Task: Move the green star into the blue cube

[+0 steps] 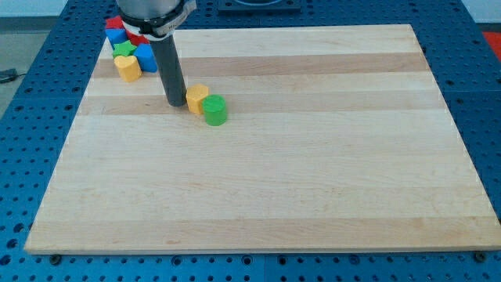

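The green star sits in a cluster at the view's top left, between a red block above it and a yellow heart-shaped block below it. The blue cube touches the star's right side. Another blue block lies at the cluster's upper left, clear of the arm. My rod comes down from the top; my tip rests on the board below and right of the cluster, just left of a yellow block.
A green cylinder touches the yellow block's lower right. The wooden board lies on a blue perforated table. A red block is partly hidden behind the rod.
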Tool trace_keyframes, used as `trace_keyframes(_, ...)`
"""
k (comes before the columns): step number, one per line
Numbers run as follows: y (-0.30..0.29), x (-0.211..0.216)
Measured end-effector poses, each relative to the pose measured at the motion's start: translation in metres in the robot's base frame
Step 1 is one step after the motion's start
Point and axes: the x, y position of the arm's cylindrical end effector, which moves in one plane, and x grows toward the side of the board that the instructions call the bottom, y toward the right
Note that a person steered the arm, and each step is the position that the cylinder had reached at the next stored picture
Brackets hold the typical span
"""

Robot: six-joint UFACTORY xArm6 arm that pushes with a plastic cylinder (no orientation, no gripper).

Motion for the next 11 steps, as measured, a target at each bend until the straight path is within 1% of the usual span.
trace_keyframes(1,-0.009,0.006)
trace_keyframes(3,-0.129,0.002)
trace_keyframes(4,-0.169,-0.012)
trace_keyframes(6,-0.165,-0.105)
trace_keyframes(7,-0.162,-0.117)
trace_keyframes(8,-0.140,-0.110)
trace_keyframes(9,-0.103,-0.093)
trace_keyframes(10,-0.078,-0.065)
trace_keyframes(11,-0.071,-0.041)
